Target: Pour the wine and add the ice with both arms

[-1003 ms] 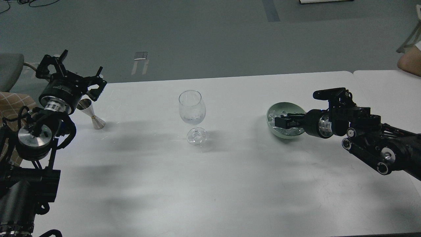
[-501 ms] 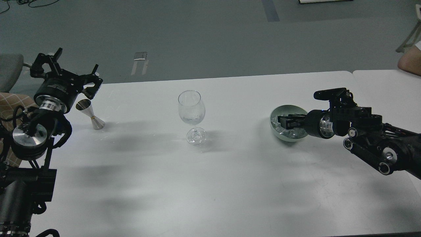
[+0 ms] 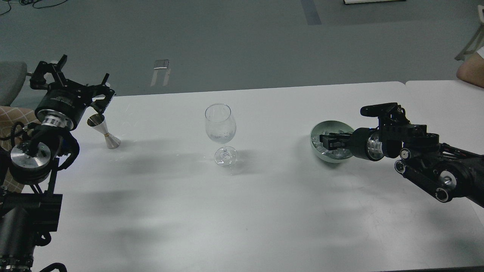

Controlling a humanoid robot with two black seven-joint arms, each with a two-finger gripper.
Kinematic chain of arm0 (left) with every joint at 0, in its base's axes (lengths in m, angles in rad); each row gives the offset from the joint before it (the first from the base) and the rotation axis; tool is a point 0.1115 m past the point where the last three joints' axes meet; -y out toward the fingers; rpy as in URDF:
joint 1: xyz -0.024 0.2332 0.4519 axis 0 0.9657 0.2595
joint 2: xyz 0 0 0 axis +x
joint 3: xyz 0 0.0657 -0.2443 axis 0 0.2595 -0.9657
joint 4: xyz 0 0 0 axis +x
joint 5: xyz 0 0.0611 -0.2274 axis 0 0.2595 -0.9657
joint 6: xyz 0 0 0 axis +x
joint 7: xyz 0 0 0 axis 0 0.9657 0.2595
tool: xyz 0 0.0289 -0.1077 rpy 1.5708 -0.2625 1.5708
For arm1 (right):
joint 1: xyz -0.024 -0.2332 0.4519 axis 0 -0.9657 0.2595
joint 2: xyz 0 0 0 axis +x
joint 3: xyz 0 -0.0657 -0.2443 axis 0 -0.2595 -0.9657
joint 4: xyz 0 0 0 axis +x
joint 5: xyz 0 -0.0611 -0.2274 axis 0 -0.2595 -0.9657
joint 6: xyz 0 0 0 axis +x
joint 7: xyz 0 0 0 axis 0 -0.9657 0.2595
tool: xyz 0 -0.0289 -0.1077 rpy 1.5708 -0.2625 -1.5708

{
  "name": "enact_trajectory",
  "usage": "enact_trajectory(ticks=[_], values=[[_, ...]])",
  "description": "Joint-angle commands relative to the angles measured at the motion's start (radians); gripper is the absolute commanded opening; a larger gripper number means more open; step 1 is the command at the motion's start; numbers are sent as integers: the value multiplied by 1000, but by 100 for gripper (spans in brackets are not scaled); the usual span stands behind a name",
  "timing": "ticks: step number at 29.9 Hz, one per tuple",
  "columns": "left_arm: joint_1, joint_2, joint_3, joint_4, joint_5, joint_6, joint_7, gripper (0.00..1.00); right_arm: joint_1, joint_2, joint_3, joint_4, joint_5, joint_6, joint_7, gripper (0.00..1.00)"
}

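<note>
1. Head view first takes in our broad white desk (image 3: 242, 211), which carries everything and shows no spill.
2. Our left arm (image 3: 34, 158), black with silver joint rings, has drawn back toward the left edge over the last second. Its pincer (image 3: 75, 81) stands wide, fingers splayed, holding nothing, above and just behind the small steel double-cone jigger (image 3: 104, 132).
3. Our right arm (image 3: 423, 155) reaches in from the right. Its pincer (image 3: 327, 140) sits down inside the pale green round bowl (image 3: 317, 130). A second ago the bowl was tipped toward the glass and lay a little further left, so we judge the pincer nudged it while digging.
4. Whether that pincer has closed on a cube we cannot tell: its tips are dark and half buried among the contents.
5. Standing upright mid-desk, well apart from both arms, is the clear stemmed wine glass (image 3: 221, 126). It has not moved. Something pale glints low in its bowl, perhaps liquid or a cube; we cannot say which.
6. Still lying in the green bowl around the pincer tips is the ice (image 3: 340, 153), small clear glassy cubes.
7. With the left arm clear of the jigger, we judge the pouring side idle and the ice step in hand: next comes a secure pinch, then a lift across to the glass.
</note>
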Motion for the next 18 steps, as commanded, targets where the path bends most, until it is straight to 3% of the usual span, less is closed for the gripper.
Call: enact_trajectory(ticks=[1, 18], values=[[-1, 0, 0, 13, 0, 0, 0, 98, 8, -2, -12, 0, 2, 1, 1, 31], [-6, 3, -2, 14, 2, 1, -2, 98, 0, -103, 30, 91, 13, -4, 6, 27]])
